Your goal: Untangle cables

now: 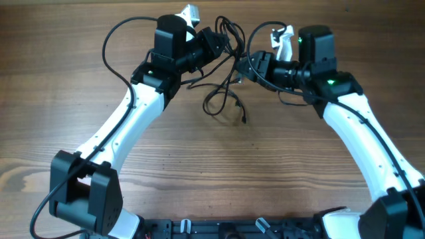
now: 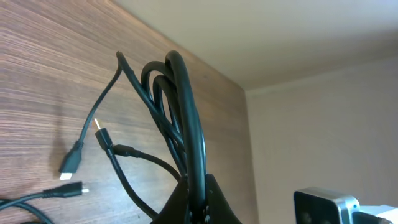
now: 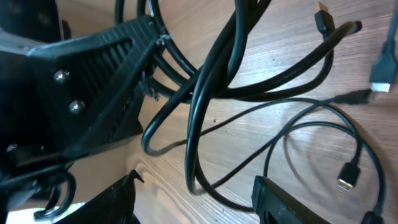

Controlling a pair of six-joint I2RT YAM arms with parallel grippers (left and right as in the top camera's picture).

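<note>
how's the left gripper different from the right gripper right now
The left gripper is shut, pinching at most one thin strand of the black cables; the right gripper is open and grips nothing. The left gripper's fingers are pressed together, while the right gripper's fingers stand wide apart with a cable loop passing loosely between them. Both are black and reach into the same tangle near the table's far edge.

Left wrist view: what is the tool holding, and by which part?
Left tool is shut on at most one thin strand of the black cable bundle, near the loops.
</note>
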